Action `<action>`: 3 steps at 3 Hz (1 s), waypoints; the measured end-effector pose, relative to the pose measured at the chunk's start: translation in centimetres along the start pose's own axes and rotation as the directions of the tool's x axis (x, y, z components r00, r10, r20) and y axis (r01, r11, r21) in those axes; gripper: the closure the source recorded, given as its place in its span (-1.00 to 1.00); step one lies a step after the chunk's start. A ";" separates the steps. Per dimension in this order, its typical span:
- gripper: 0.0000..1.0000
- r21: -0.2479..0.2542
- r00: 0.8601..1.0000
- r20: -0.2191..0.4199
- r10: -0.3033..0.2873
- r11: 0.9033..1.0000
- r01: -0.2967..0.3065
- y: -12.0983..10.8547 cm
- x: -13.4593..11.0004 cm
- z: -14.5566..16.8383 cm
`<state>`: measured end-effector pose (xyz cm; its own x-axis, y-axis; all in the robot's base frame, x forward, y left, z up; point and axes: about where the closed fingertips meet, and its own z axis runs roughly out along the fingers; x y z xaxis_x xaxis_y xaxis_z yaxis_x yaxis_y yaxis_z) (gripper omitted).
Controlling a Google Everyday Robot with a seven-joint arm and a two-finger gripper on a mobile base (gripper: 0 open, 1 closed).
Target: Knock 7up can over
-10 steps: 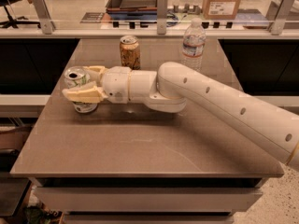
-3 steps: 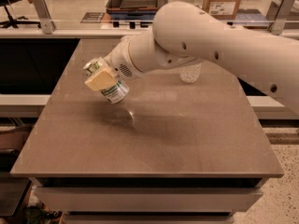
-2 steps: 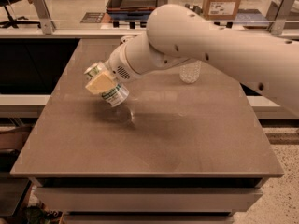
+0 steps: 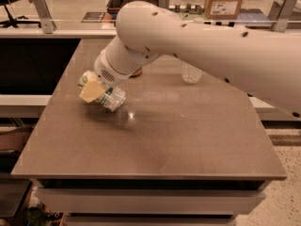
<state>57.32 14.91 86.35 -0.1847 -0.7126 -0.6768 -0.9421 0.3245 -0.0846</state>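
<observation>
The 7up can (image 4: 113,99), white and green, is tilted steeply with its top toward the left, just above the table's left half. My gripper (image 4: 96,92) is shut on it; one tan finger (image 4: 91,91) lies across its side. The big white arm reaches in from the right and covers the back of the table. I cannot tell whether the can's lower end touches the table (image 4: 164,140).
The base of a clear plastic water bottle (image 4: 190,73) shows under the arm at the back right. A sliver of the gold-orange can (image 4: 137,73) shows behind the wrist. A counter with glass panels runs behind the table, with a cardboard box (image 4: 224,1) beyond it.
The gripper has carried the tilted can a little lower and toward the left side of the table. The arm has swung further over the table's back.
</observation>
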 end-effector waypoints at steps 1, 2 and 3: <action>1.00 0.000 1.000 0.000 0.000 1.000 0.000 0.0 0.0 0.0; 1.00 -0.015 0.999 -0.042 -0.032 0.999 0.031 0.7 -0.4 1.0; 1.00 -0.098 0.976 -0.158 -0.150 0.986 0.136 2.8 -1.5 4.1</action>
<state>56.08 19.48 84.12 -0.0828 -0.8423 -0.5326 -0.9813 0.1622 -0.1039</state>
